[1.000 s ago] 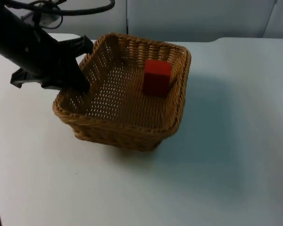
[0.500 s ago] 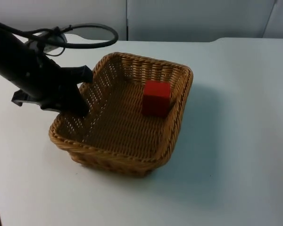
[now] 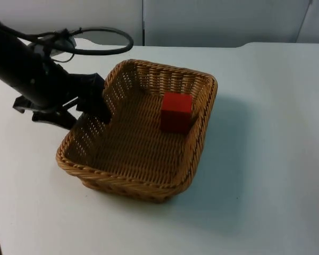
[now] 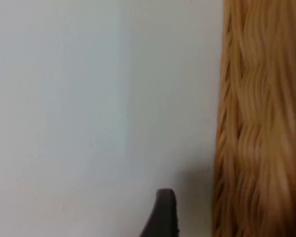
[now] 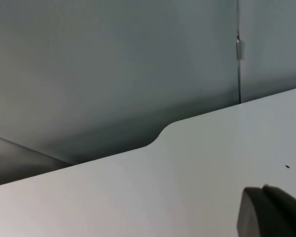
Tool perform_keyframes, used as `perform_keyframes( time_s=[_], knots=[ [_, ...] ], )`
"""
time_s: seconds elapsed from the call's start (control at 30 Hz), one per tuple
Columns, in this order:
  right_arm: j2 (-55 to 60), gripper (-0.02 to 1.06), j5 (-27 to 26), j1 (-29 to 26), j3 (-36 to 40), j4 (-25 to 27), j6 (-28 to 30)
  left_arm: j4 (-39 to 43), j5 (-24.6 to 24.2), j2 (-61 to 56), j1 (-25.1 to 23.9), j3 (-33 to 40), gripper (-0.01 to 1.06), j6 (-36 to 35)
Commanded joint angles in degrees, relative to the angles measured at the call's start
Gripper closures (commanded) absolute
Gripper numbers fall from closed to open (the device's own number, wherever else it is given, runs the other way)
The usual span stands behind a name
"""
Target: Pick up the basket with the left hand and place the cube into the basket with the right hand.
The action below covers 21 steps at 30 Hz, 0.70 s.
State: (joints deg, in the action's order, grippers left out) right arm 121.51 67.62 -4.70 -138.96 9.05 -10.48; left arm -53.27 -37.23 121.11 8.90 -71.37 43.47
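one red cube (image 3: 176, 111) sits inside the wicker basket (image 3: 128, 178), on its woven floor close to the wall on the robot's right and towards the back, standing upright and free of any gripper. the basket rests flat on the white table (image 3: 266, 175), a shallow, roughly square tray of tan weave with a thick braided rim.

the left gripper (image 3: 87, 113) is at the basket's left wall near its middle. its two fingers are spread apart: one finger reaches over the rim to the inner side of the wall, the other lies outside, over the table, so the wall runs between them. the fingers look parted rather than clamped on the weave, so the gripper reads as open and straddling the rim. the black left arm (image 3: 26, 71) comes down to it from the upper left corner of the top view.

in the left wrist view the basket's outer weave (image 4: 259, 123) runs as a tall tan band beside bare table, with one black fingertip (image 4: 163, 215) just beside it, apart from the weave.

the right wrist view looks over the table's edge (image 5: 153, 143) towards the grey partition wall (image 5: 113, 64); a dark fingertip (image 5: 269, 212) of the right gripper shows there, and its fingers are closed. the right arm waits away from the basket.
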Motion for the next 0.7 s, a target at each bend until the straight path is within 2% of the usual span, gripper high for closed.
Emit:
perform_keyframes(
  time_s=[0.0, 0.1, 0.13, 0.23, 0.3, 0.33, 0.4, 0.5, 0.57, 0.67],
  knots=[
    [-0.8, 1.05, -0.7, -0.2, -0.6, 0.9, -0.1, 2.1, -2.6, -0.8, 0.0, -4.7, 0.32, -2.0],
    [-0.8, 1.05, -0.9, -0.2, -0.6, 3.9, -0.1, 9.1, -6.6, -3.8, -0.1, -14.7, 0.36, -6.9],
    [-0.8, 1.05, -0.9, -0.2, -0.6, 3.9, -0.1, 9.1, -6.6, -3.8, -0.1, -14.7, 0.36, -6.9],
    [-0.8, 1.05, 1.7, -0.2, -0.6, 7.5, 0.4, 24.2, -10.9, -9.3, -0.1, -28.4, 0.62, -14.9],
    [-1.3, 1.05, 2.3, -0.2, -0.6, 6.5, 2.0, 34.0, -14.6, -12.6, -0.1, -35.1, 0.83, -20.3],
    [-1.3, 1.05, 2.3, -0.2, -0.6, 6.5, 2.0, 34.0, -14.6, -12.6, -0.1, -35.1, 0.83, -20.3],
    [-2.5, 1.05, 2.3, -0.2, -0.6, 4.8, 3.6, 40.6, -19.5, -16.3, -0.2, -40.3, 1.05, -24.1],
    [-5.3, 1.05, 1.6, -0.5, -0.6, 2.1, 3.9, 41.8, -22.6, -20.2, -0.8, -42.1, 1.05, -26.2],
    [-9.0, 1.05, 0.7, -1.7, -0.6, 1.7, 3.2, 38.4, -26.4, -25.8, -1.7, -41.8, 1.05, -27.0],
    [-14.7, 1.05, 2.3, -3.6, -0.6, 0.1, 3.8, 38.1, -30.4, -29.5, -1.9, -41.8, 1.05, -26.1]
  ],
)
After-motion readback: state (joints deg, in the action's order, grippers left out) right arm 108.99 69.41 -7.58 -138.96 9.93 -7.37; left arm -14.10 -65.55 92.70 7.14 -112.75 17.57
